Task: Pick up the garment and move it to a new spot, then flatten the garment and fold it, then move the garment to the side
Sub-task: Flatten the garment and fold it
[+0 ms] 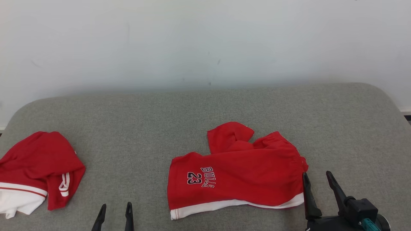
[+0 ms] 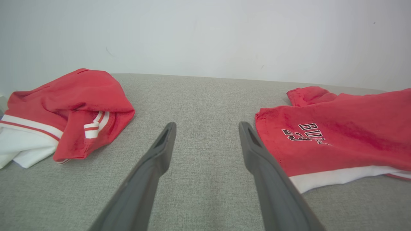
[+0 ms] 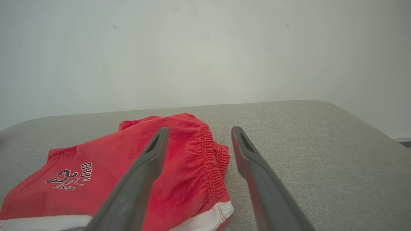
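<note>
The right gripper (image 1: 317, 174) is held spread just beside the red shorts (image 1: 237, 173); the left gripper (image 1: 116, 204) is held spread near their other end.

a grey woven cushion (image 1: 205, 109) with rounded far corners spans the scene from left to right. behind it stands a plain white wall (image 1: 205, 38), with a few small dark specks (image 1: 209, 84) low near the middle and a faint scuff (image 1: 35, 63) to the far left. at the cushion's left edge lies a crumpled red heap of cloth (image 1: 38, 160), with white bands and thin red stripes along its near hem and a white part showing beneath. a dark strip (image 1: 407, 117) sits low at the far right.
</note>
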Tool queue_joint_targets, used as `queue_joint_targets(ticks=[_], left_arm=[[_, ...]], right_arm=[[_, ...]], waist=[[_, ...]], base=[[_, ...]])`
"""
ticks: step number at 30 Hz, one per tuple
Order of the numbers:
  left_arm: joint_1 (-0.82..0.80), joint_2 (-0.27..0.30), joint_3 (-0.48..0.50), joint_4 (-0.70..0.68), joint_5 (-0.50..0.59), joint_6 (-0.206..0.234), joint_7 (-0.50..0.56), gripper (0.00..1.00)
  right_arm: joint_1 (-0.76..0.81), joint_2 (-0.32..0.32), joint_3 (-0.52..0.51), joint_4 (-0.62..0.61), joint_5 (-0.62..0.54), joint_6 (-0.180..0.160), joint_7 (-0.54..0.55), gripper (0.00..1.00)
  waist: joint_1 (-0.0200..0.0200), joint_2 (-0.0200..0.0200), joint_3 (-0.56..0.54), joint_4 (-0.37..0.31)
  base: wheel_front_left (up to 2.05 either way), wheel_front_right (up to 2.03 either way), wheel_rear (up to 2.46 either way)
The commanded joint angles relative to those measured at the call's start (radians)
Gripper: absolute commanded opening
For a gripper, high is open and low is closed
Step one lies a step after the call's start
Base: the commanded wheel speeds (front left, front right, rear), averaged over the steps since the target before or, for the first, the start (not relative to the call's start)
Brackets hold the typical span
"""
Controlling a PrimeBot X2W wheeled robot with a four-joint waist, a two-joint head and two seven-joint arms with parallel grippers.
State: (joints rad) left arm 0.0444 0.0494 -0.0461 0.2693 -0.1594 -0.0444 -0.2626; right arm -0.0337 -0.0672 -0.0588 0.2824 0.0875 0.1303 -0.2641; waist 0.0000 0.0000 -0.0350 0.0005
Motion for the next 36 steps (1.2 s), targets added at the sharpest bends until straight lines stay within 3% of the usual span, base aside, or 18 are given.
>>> queue_joint_targets(ticks=[1, 12, 24, 36], left_arm=[[0.015, 0.002, 0.002, 0.001, 0.005, -0.003, -0.003, 1.00], [0.004, 0.002, -0.022, -0.014, -0.035, 0.000, -0.003, 1.00], [-0.080, 0.002, -0.176, 0.034, -0.113, -0.015, -0.003, 1.00], [-0.083, 0.002, -0.254, 0.089, -0.150, -0.018, -0.003, 1.00]], right_arm=[[0.011, 0.004, -0.003, 0.001, 0.005, 0.001, 0.000, 1.00], [0.002, 0.000, 0.004, 0.011, 0.005, 0.001, 0.000, 1.00], [-0.052, -0.056, -0.009, 0.040, 0.005, 0.001, 0.000, 1.00], [-0.072, -0.073, -0.008, 0.063, 0.016, 0.001, 0.000, 1.00]], waist=[[0.0000, 0.0000, -0.002, 0.001], [0.0000, 0.0000, 0.038, 0.001], [0.0000, 0.0000, 0.190, -0.018], [0.0000, 0.0000, 0.211, -0.046]], base=[[0.00, 0.00, 0.00], [0.00, 0.00, 0.00], [0.00, 0.00, 0.00], [0.00, 0.00, 0.00]])
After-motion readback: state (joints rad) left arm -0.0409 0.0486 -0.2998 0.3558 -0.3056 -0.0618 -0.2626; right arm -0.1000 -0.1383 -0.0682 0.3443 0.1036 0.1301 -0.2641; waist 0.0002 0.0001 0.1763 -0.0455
